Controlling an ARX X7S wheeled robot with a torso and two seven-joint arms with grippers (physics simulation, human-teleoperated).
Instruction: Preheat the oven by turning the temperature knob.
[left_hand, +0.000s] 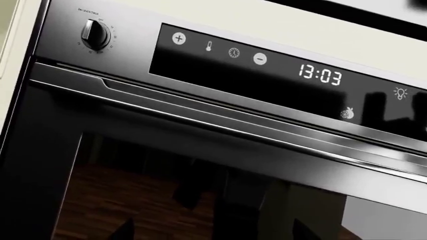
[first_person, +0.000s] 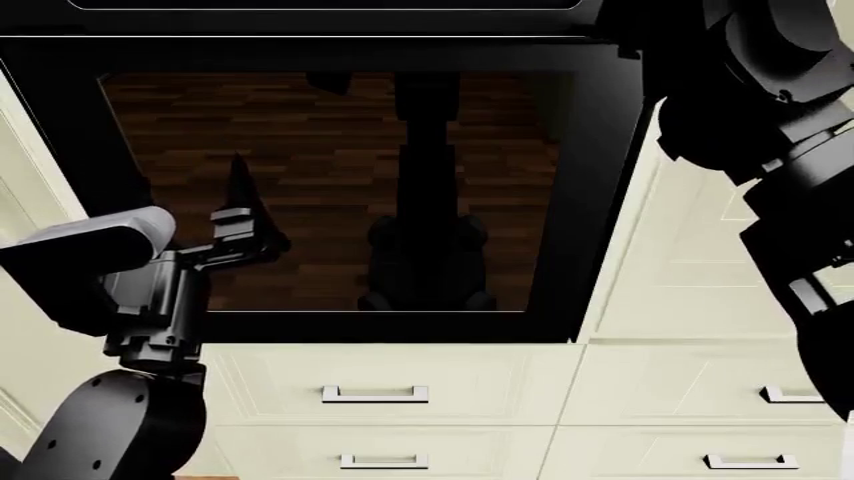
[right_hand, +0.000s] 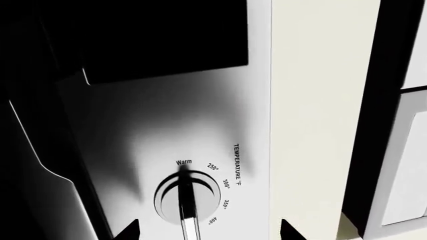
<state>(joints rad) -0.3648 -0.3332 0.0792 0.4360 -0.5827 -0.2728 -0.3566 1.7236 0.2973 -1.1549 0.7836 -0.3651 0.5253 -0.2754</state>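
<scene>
My right gripper (right_hand: 203, 231) is open wide, with one fingertip on each side of the temperature knob (right_hand: 187, 197). The knob's bar points at "Warm". It sits at the right end of the oven (first_person: 340, 190), high up. My left gripper (first_person: 247, 235) hangs near the dark glass door; I cannot tell if it is open.

Crisp, even renders: glossy oven (first_person: 340, 190) glass mirrors the room, while soft shadow darkens the temperature knob (right_hand: 186, 196) panel.
</scene>
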